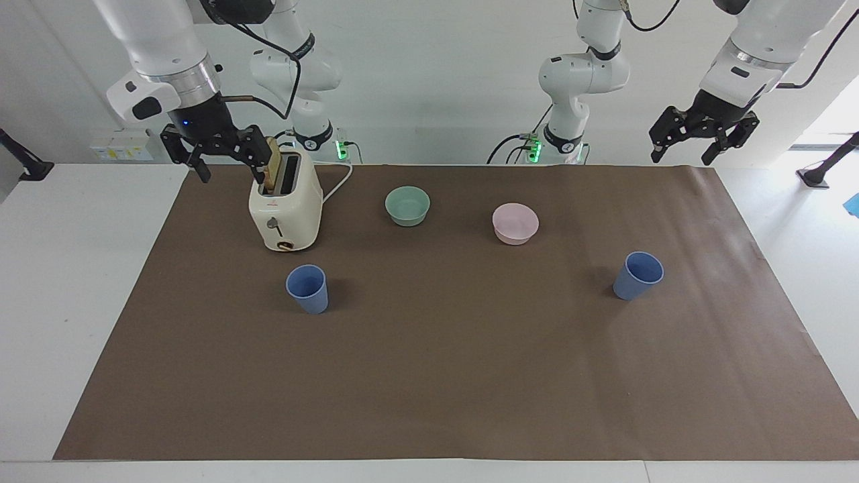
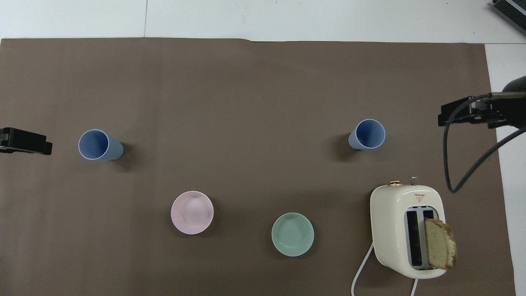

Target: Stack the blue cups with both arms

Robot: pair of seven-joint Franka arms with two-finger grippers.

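Note:
Two blue cups stand upright and far apart on the brown mat. One cup (image 1: 308, 288) (image 2: 367, 134) is toward the right arm's end, just farther from the robots than the toaster. The other cup (image 1: 637, 275) (image 2: 98, 144) is toward the left arm's end. My right gripper (image 1: 231, 172) (image 2: 472, 113) hangs open and empty high in the air, about level with the cup on its side, at the mat's edge. My left gripper (image 1: 680, 158) (image 2: 24, 142) hangs open and empty high over the middle of the mat's left side. Neither gripper touches a cup.
A cream toaster (image 1: 285, 208) (image 2: 404, 228) with a slice of bread (image 2: 439, 248) sticking out stands near the right arm. A mint-green bowl (image 1: 407, 205) (image 2: 292, 234) and a pale pink bowl (image 1: 515, 223) (image 2: 192, 212) sit between the cups, nearer to the robots.

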